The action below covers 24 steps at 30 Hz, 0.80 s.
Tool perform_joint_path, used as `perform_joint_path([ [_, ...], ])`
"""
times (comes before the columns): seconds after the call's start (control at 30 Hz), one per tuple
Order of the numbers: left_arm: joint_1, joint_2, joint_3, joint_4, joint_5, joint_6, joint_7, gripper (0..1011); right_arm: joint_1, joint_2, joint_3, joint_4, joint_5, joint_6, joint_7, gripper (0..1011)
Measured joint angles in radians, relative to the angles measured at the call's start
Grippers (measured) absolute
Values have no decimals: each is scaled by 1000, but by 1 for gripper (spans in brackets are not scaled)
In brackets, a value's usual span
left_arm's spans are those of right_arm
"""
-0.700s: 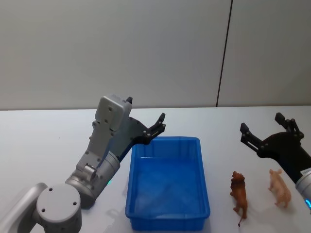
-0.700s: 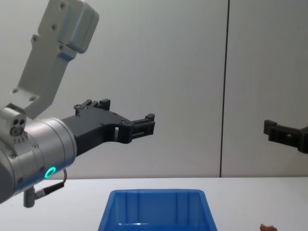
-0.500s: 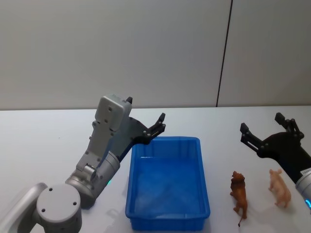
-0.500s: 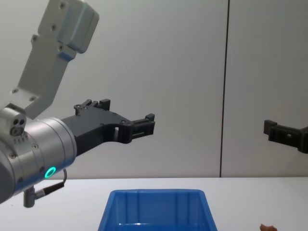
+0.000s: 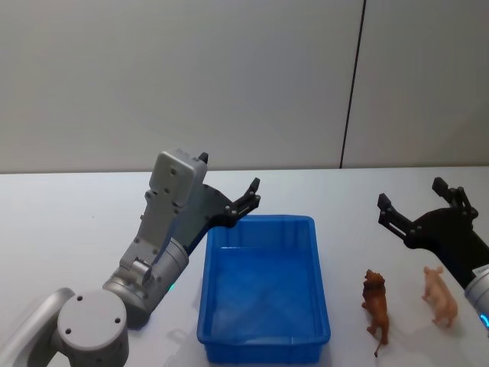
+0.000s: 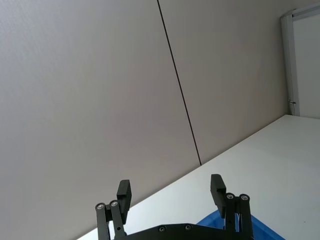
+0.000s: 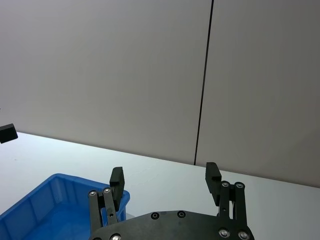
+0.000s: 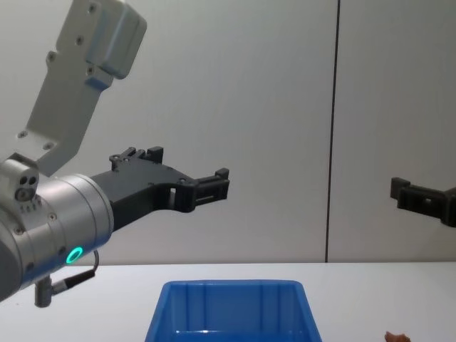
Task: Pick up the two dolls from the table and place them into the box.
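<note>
Head view: lion doll point(image 5: 375, 306) and pig doll point(image 5: 441, 297) stand on table point(image 5: 76, 222) at 3 o'clock of box point(image 5: 260, 335), which holds nothing. At box's 11 o'clock, left gripper point(image 5: 246, 200); at dolls' 12 o'clock, right gripper point(image 5: 412, 197).
Wrist views: fingers spread on both, nothing held.
Chest view: both raised.
Judged: both picks outstanding.

White bench point(image 5: 61, 222) before me, three things resting on it.
The blue box point(image 5: 263, 336) stands about midway along my bench, close to the near edge. Between it and the right edge rest two dolls, apart from each other: a reddish-brown doll point(image 5: 376, 304) near the box, and a pale pink doll point(image 5: 441, 297) closer to the right edge.
</note>
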Motion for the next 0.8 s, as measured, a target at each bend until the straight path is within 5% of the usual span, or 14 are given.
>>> perform_joint_path([
  [0.5,0,0,0,0,0,0,0,1004,6,19,15,36,-28,-11,25,1001],
  [0.8,0,0,0,0,0,0,0,1004,6,47,35,77,-37,35,45,1001],
])
